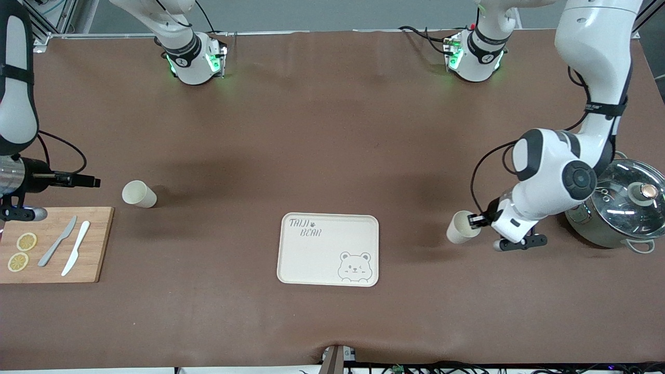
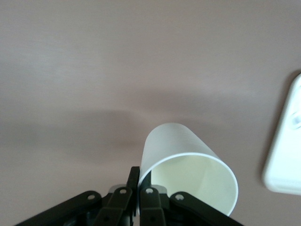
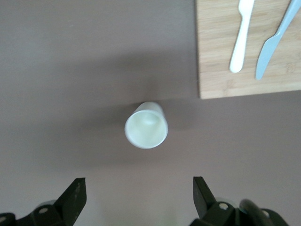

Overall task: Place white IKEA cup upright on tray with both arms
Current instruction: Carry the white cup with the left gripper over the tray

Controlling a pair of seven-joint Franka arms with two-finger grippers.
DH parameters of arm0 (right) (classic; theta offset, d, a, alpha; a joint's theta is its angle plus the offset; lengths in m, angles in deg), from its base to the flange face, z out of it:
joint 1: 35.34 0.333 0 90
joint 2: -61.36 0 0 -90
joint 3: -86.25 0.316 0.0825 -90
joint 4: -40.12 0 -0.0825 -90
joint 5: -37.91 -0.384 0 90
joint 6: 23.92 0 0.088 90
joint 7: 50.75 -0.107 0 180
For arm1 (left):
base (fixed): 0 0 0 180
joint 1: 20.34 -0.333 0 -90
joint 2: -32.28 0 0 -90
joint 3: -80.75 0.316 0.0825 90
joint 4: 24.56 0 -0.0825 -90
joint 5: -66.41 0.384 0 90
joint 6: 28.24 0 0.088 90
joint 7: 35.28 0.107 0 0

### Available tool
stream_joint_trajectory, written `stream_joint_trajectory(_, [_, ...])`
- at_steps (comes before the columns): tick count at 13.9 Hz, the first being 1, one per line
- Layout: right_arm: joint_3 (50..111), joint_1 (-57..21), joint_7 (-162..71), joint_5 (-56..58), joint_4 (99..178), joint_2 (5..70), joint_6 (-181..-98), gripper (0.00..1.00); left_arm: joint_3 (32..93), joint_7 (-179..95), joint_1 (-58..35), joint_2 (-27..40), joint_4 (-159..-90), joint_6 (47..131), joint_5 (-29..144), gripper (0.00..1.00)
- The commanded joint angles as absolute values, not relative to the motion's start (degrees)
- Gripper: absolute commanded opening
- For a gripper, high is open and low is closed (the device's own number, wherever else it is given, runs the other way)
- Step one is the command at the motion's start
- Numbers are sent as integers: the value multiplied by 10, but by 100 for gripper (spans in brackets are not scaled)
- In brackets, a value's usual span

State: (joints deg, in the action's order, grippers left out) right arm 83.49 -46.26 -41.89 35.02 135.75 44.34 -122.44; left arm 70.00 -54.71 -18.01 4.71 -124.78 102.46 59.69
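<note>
Brown matte surface (image 1: 332, 130), wide and slightly rippled, with soft shadows pooling around the cups. Along its top edge in the front view sit the two arm bases, each glowing green at the collar, with a grey wall strip and metal framing just above them. Cables trail along the edge nearest the front camera.

The tray (image 1: 328, 249) lies flat on the surface, cream, with its "TAIJI BEAR" lettering and bear face showing, and nothing on it. There are two white cups here. One cup (image 1: 460, 227) is held tipped above the surface toward the left arm's end, just beside the tray but not touching it. The left gripper (image 1: 474, 220) is holding it, its fingers (image 2: 149, 197) closed in tight on the cup's rim wall, as the left wrist view shows, with the cup's open mouth facing that camera and a corner of the tray at the frame edge.

The other cup (image 1: 138, 194) stands upright, toward the right arm's end, near the wooden cutting board (image 1: 93, 249). The right gripper (image 3: 138, 200) hangs over the surface by that cup, fingers (image 3: 75, 197) spread wide and holding nothing.

On the board are two lemon slices (image 1: 26, 241), a grey knife (image 1: 57, 241) and a white knife (image 1: 76, 248). A steel pot with a glass lid (image 1: 623, 210) sits at the left arm's end.
</note>
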Motion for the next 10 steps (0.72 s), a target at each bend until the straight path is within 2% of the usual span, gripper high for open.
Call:
stream_joint_trajectory(1, [844,-484,-385,358,1433,446,-1316,100,700,-650,-130,-29,-1134,1016,581,0])
stream_joint_trajectory(5, [844,-488,-383,357,1486,443,-1368,100,701,-768,-60,-102,-1030,1019,583,0])
stream_joint_trajectory(8, [844,-484,-384,357,1564,448,-1482,100,707,-796,-13,-117,-1016,1023,586,0])
stream_joint_trajectory(10, [844,-485,-383,357,1583,448,-1520,100,708,-794,5,-130,-1016,1024,587,0])
